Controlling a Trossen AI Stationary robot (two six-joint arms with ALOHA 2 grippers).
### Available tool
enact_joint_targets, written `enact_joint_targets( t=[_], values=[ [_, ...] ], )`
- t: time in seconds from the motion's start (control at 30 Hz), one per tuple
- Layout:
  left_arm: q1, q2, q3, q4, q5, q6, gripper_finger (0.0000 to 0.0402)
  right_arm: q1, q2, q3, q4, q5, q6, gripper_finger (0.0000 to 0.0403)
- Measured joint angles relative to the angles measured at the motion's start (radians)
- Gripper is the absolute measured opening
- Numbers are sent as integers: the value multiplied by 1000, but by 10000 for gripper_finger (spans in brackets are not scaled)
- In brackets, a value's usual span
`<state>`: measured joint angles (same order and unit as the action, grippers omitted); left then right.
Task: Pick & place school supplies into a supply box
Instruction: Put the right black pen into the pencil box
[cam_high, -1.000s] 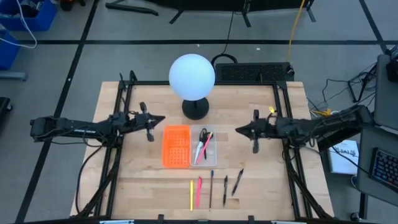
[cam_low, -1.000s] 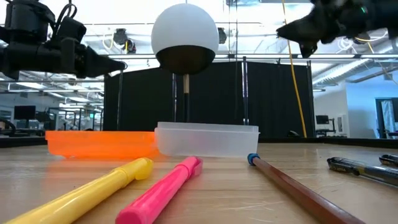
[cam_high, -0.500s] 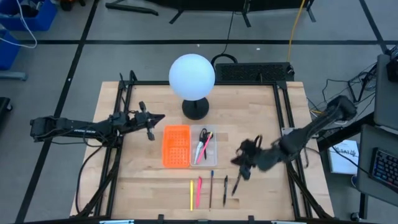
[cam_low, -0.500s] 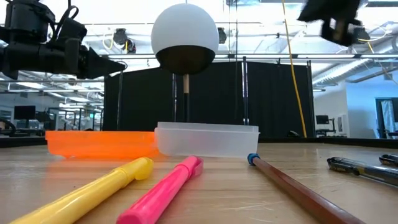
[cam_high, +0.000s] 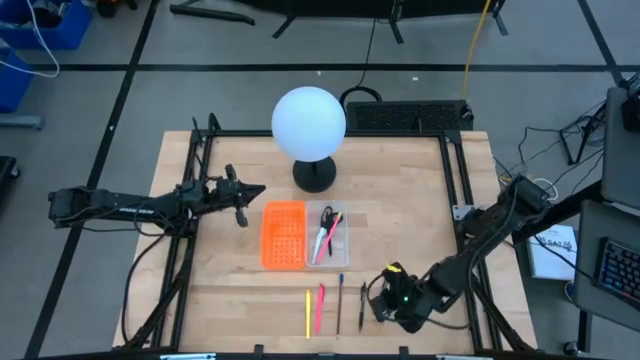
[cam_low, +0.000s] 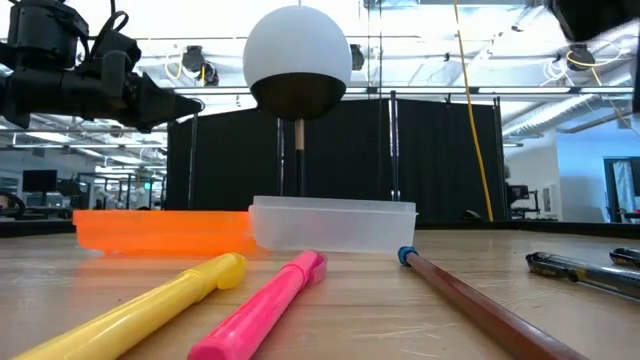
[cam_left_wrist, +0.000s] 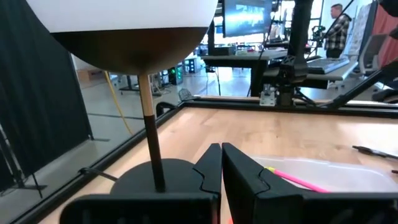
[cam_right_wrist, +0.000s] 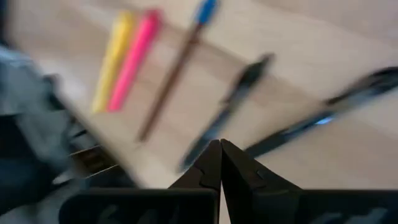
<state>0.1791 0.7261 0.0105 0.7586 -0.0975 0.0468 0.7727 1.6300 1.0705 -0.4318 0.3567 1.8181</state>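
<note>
Wooden surface (cam_high: 420, 190), black-framed, with an open lab room behind it.

Nearest the front edge, a row of loose supplies lies on the surface: yellow marker (cam_high: 308, 313), pink marker (cam_high: 320, 307), thin brown pencil (cam_high: 339, 303) with a blue cap, then a dark pen (cam_high: 362, 306). In the low view the yellow marker (cam_low: 140, 316) and pink marker (cam_low: 262, 304) lie side by side, the pencil (cam_low: 480, 312) just right of them, another dark pen (cam_low: 580, 273) farther right.

Right gripper (cam_high: 385, 300) sits low over the front of the surface, just beside the dark pen. Right wrist view: fingers (cam_right_wrist: 211, 163) pressed together, nothing between them, tips above the dark pens; picture blurred.

Mid-surface: clear tray (cam_high: 338, 262) joined to the orange perforated half (cam_high: 283, 235). In the clear tray lie black-handled scissors (cam_high: 321, 232) and a pink pen (cam_high: 333, 224); a dark item beside them cannot be made out.

Left gripper (cam_high: 256, 189) hangs above the surface, behind and left of the orange half, well apart from the supplies. Left wrist view: fingers (cam_left_wrist: 210, 168) together, empty.

Farthest back: white globe lamp (cam_high: 309, 123) on a black base.
</note>
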Motion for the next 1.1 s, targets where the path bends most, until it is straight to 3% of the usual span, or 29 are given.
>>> enact_joint_targets(
  t=[0.2,0.37,0.5,0.77,1.1],
  values=[
    [0,0,0,0,0,53,21,-21,56,-1,44,-123,-28,2],
    [0,0,0,0,0,59,21,-26,56,0,47,-116,-43,20],
    [0,0,0,0,0,55,21,-25,57,-1,-18,-105,49,40],
    [0,0,0,-16,0,48,21,-27,57,-1,-86,-258,260,77],
    [0,0,0,-23,0,53,21,-71,57,-19,-89,-336,264,139]
  ],
)
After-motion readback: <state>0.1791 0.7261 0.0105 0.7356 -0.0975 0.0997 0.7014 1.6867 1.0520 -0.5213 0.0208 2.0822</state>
